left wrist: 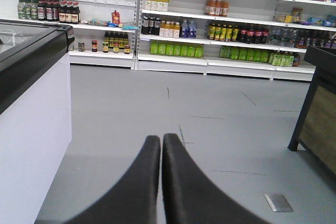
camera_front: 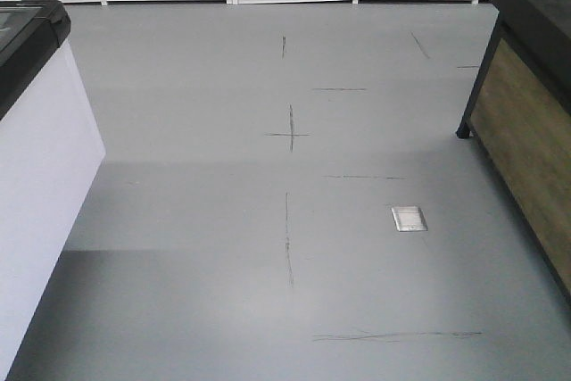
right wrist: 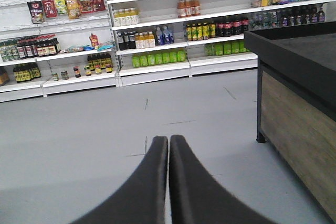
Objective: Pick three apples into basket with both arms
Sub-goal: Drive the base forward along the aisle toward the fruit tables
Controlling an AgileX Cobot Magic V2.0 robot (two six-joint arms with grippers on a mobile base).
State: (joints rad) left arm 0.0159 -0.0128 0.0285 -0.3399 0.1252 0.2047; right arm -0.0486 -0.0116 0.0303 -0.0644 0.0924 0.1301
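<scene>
No apples and no basket show in any view. In the left wrist view my left gripper [left wrist: 161, 139] is shut, its two black fingers pressed together with nothing between them, pointing out over the grey shop floor. The right wrist view shows my right gripper [right wrist: 169, 140] likewise shut and empty, held above the floor and aimed at the shelves. Neither arm appears in the front-facing view.
A white chest freezer with a black rim [camera_front: 40, 158] stands at the left. A black-topped wooden display stand [camera_front: 526, 122] stands at the right. Shelves of bottles [left wrist: 210, 35] line the far wall. A metal floor plate [camera_front: 409, 219] lies in the grey floor.
</scene>
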